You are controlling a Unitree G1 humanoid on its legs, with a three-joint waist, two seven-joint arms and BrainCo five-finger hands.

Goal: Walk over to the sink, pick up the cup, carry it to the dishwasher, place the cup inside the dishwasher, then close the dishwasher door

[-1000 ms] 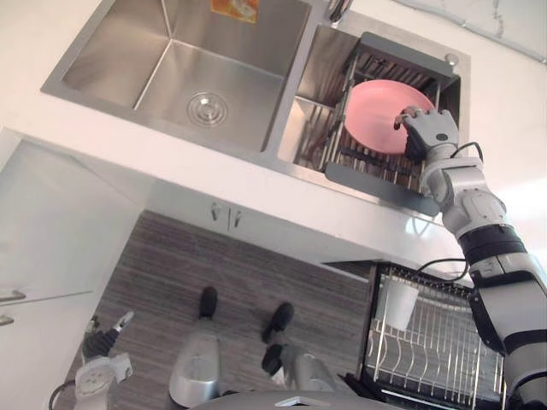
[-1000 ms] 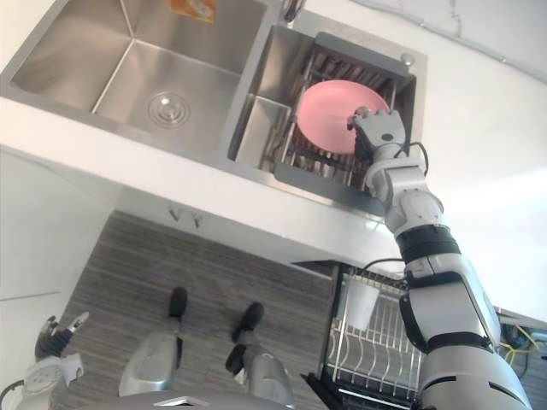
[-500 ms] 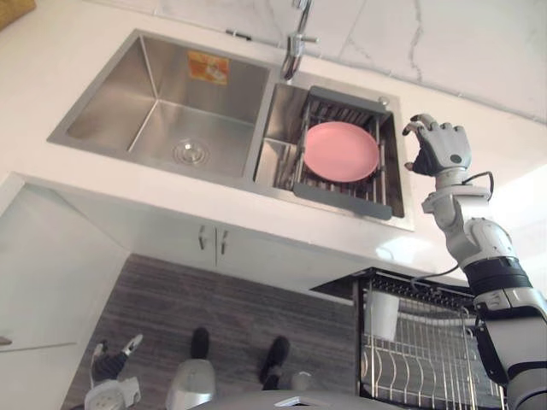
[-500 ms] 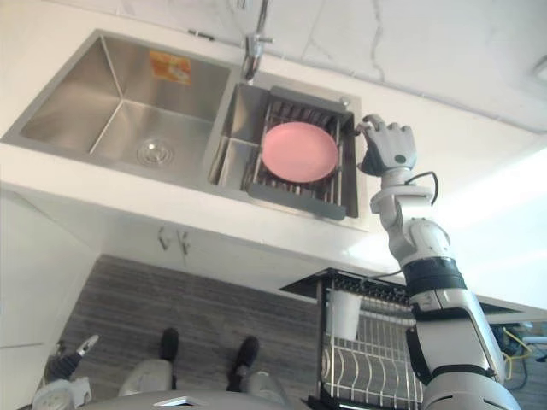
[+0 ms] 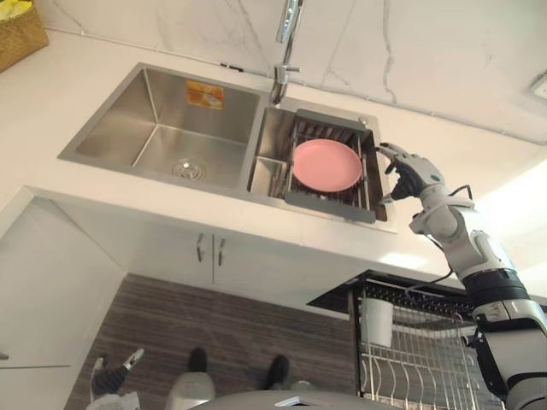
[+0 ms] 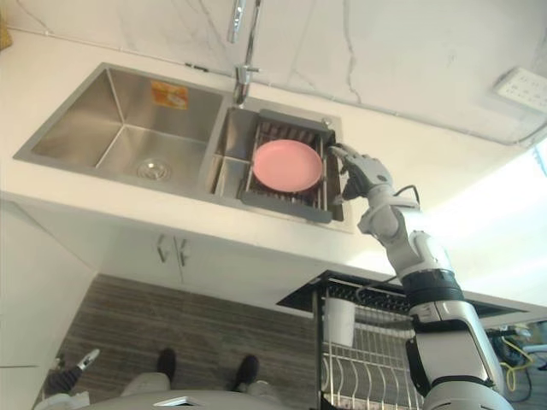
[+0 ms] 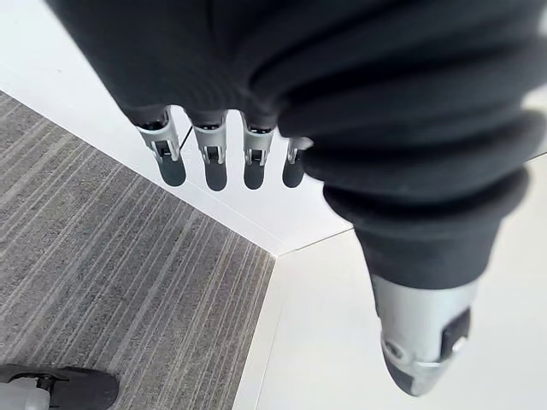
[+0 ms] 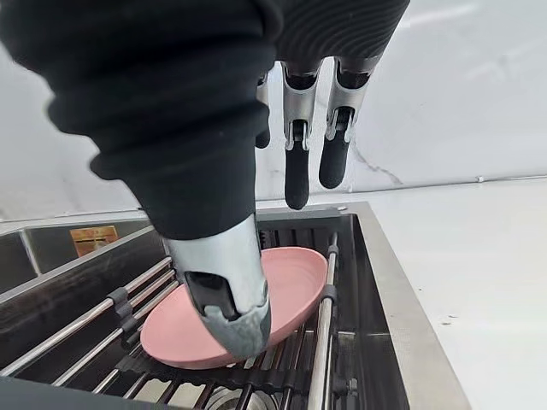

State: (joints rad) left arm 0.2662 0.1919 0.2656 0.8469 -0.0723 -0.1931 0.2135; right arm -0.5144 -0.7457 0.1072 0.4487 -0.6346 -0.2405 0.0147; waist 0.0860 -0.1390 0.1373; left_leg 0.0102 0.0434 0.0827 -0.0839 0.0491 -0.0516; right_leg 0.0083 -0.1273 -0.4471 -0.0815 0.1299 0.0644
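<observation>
A pink plate lies on the wire rack in the right basin of the steel sink. My right hand hovers just right of the rack, over the sink's rim, apart from the plate. In the right wrist view the plate shows past my right hand's straight fingers, which are open and hold nothing. A white cup stands in the pulled-out dishwasher rack at the lower right. My left hand hangs low by the floor, open and empty.
A tap rises behind the sink's divider. The left basin holds only its drain and an orange sticker on its back wall. A woven basket sits on the counter at the far left. White cabinet doors stand below the counter, above grey striped floor.
My right hand has come off the pink plate's edge, drawn back to the right of the rack and straightened its fingers. The whole view has shifted as the camera moved.
</observation>
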